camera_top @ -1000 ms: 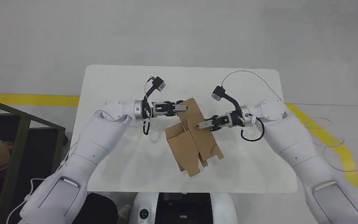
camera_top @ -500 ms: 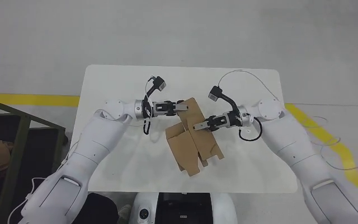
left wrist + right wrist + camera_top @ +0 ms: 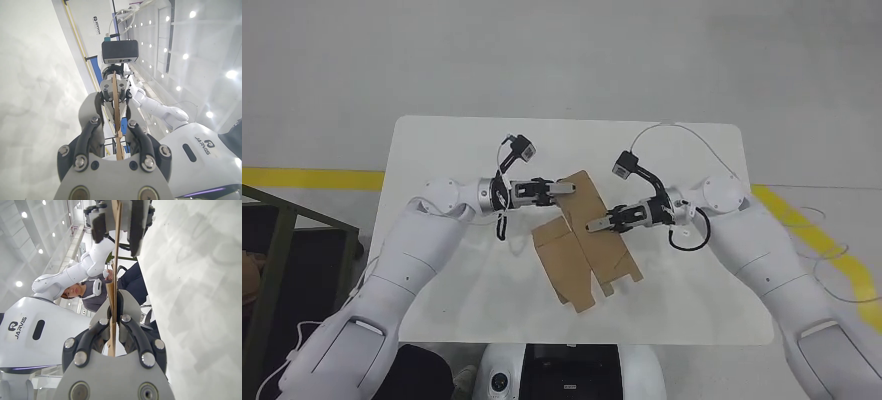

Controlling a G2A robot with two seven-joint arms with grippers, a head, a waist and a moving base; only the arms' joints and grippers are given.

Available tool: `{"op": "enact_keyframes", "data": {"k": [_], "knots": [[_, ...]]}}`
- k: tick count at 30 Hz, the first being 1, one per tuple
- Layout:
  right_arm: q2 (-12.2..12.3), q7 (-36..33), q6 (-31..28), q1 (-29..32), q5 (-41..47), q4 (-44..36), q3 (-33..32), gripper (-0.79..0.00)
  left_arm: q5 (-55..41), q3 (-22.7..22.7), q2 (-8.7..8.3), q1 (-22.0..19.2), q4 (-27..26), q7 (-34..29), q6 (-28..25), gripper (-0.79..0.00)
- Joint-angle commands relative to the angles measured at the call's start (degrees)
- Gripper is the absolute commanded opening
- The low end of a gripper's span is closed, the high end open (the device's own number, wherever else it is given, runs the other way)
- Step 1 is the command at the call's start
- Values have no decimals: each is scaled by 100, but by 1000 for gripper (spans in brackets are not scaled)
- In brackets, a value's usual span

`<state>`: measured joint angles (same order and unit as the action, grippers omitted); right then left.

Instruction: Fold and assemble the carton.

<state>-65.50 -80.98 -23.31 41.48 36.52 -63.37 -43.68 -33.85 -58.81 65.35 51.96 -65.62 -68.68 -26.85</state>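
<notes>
Surface: white table [image 3: 442, 160] on a grey floor [image 3: 322, 60]; a yellow line [image 3: 312, 179] crosses the floor at the left edge of the frame.
Top view, carton: a flat brown carton [image 3: 582, 255] at the centre of the frame, over the middle of the table. It slants from upper left to lower right, with notched flaps along its lower edge. Whether it rests on the table I cannot tell.
Top view, left gripper: the left gripper [image 3: 565, 188] comes in from the left and sits at the carton's upper corner.
Top view, right gripper: the right gripper [image 3: 594, 226] comes in from the right, over the carton's upper half, near the left gripper and just below and right of it.
Left wrist view, carton: seen edge-on, a thin corrugated strip passing between the left gripper's fingers [image 3: 90, 117].
Left wrist view, left gripper: spread wide, with a gap on each side of the board; it straddles the edge without pinching it.
Left wrist view, right gripper: farther along the same edge and facing this way, its tips pressed to both faces of the board.
Right wrist view, right gripper: closed tight on the carton's edge, the board clamped between its two fingers.
Right wrist view, left gripper: farther off, its dark pads [image 3: 98, 230] stand apart on either side of the board, neither touching it.
</notes>
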Motion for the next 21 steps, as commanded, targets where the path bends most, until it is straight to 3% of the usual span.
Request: {"op": "enact_keyframes", "data": {"k": [1, 9, 14, 21], "knots": [[-1, -2, 2, 3, 55, -1, -13, -785, -57, -70, -11, 26, -18, 13, -32, 0], [32, 92, -91, 67, 416, 313, -280, -785, -48, -567, -136, 307, -197, 159, -124, 0], [72, 646, -189, 196, 502, 284, -594, -785, -35, -856, -208, 573, -428, 369, -92, 0], [203, 1633, -61, 659, 332, -395, -1118, -785, 87, -1033, -249, 814, -885, 648, -4, 0]]}}
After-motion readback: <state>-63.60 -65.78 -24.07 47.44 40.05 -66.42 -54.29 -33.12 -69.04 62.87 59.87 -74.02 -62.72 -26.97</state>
